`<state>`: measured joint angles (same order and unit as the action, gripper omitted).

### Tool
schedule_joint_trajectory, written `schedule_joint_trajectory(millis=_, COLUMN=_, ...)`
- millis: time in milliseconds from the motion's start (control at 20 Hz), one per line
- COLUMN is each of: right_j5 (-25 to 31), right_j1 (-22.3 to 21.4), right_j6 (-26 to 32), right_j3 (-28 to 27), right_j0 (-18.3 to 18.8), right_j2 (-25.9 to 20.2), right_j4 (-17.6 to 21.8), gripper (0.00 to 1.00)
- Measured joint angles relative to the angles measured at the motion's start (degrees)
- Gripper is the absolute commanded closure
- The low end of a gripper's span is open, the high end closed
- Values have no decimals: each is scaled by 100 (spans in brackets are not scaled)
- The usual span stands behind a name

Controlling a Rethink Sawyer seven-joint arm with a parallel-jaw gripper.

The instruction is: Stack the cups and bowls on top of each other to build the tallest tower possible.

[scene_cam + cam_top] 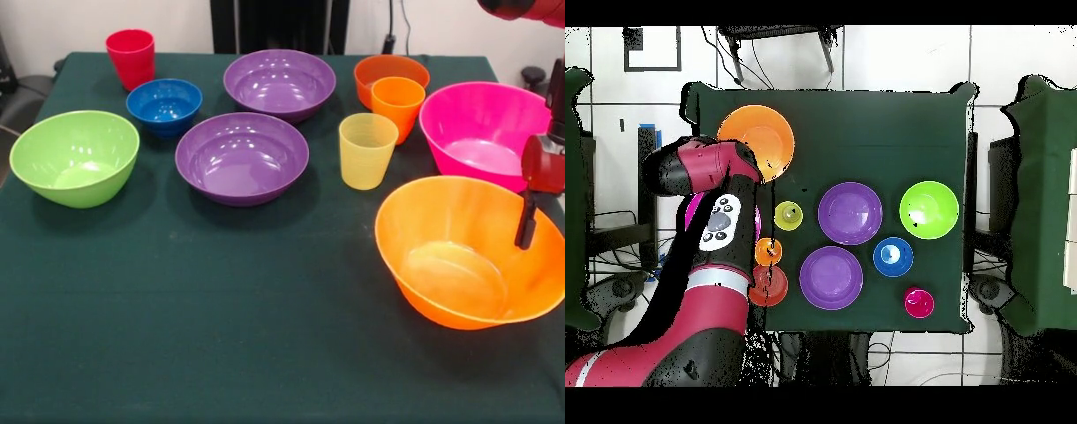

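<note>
All the bowls and cups stand apart on the dark green cloth, none stacked. The large orange bowl (pixel 459 256) (pixel 755 138) is at the near right of the front view. The pink bowl (pixel 481 132) is behind it, mostly hidden under the arm in the overhead view. Two purple bowls (pixel 279 82) (pixel 242 156) are in the middle, with the lime green bowl (pixel 75 157), the blue bowl (pixel 164 104) and the red cup (pixel 130 55) at the left. The translucent yellow cup (pixel 367 148), the orange-yellow cup (pixel 397 104) and the red-orange bowl (pixel 388 69) stand right of centre. My gripper (pixel 528 223) hangs over the orange bowl's right rim.
The red arm (pixel 715 205) reaches across the pink bowl's side of the table. The cloth-covered table (pixel 221 353) has bare room along its near edge in the front view. Black table frames and cables surround the table in the overhead view.
</note>
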<state>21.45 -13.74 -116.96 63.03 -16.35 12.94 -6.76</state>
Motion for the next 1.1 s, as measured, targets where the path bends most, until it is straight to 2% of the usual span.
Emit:
schedule_joint_trajectory(millis=450, right_j5=1, right_j1=73, right_j6=0, right_j3=-16, right_j0=-77, right_j2=44, right_j4=-158, gripper=0)
schedule_joint_trajectory(millis=1100, right_j5=1, right_j1=-26, right_j6=0, right_j3=-14, right_j0=-112, right_j2=43, right_j4=-162, gripper=0)
